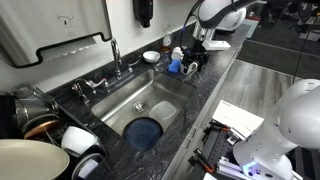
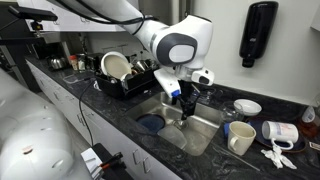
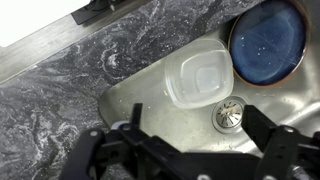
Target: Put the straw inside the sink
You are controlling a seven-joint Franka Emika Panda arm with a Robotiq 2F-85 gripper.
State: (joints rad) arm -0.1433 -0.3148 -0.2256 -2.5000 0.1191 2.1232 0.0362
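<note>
The stainless-steel sink shows in both exterior views [image 1: 165,100] [image 2: 205,135] and fills part of the wrist view [image 3: 150,115], with its round drain [image 3: 228,115]. My gripper [image 3: 197,125] is open, hovers over the basin next to the drain, and has nothing between its fingers. It also shows in both exterior views [image 1: 193,62] [image 2: 187,103], above one end of the sink. I can make out the straw on the counter in one exterior view.
A blue plate [image 3: 268,40] [image 1: 145,132] and a clear plastic container [image 3: 200,78] lie in the basin. The chrome faucet [image 1: 115,55] stands behind the sink. A dish rack with plates [image 2: 120,72], a mug [image 2: 240,138] and small dishes [image 2: 247,106] sit on the dark speckled counter [image 3: 60,95].
</note>
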